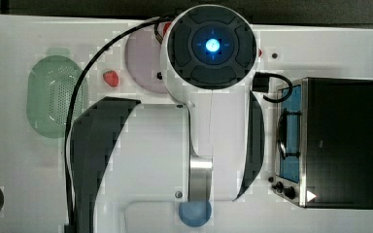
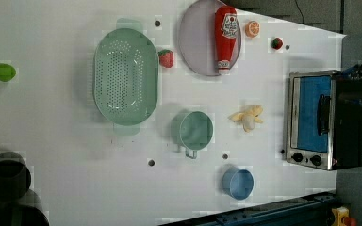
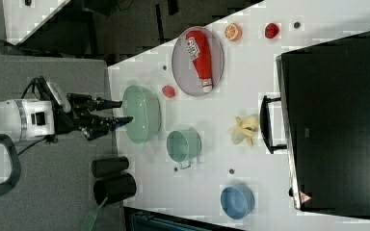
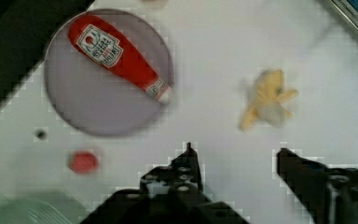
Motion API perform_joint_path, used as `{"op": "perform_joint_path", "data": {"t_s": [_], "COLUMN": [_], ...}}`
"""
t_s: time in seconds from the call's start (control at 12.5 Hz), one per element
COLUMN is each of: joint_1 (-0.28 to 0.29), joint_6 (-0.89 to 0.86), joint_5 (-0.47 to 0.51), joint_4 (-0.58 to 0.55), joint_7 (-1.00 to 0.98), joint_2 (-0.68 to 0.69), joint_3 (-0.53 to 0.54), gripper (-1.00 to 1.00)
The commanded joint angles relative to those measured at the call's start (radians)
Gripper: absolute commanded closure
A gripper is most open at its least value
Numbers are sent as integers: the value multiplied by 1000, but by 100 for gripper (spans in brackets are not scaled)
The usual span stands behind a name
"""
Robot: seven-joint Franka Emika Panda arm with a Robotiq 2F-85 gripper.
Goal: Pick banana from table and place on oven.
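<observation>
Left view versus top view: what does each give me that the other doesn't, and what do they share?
Left view adds the banana lying on the table in front of the oven, the ketchup bottle on the plate, the green cup and the orange slice. Top view adds the arm, hanging over the table's middle. Both share the oven, colander, strawberry, blue cup and part of the plate.
</observation>
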Motion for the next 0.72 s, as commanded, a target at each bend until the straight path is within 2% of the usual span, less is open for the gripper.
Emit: {"op": "perform_joint_path", "data": {"t_s": [0.08, 0.24, 0.48, 0.72], "joint_1": [-35, -35, -35, -36], "joint_6": [-152, -152, -125, -3], "joint_5": [-24, -24, -24, -25], "joint_4": [-231, -241, -283, -359], "joint_7": [26, 26, 26, 26], "joint_2": [-437, -437, -423, -371], "joint_3": [-15, -15, -16, -19], "gripper": [-59, -99, -100, -100]}}
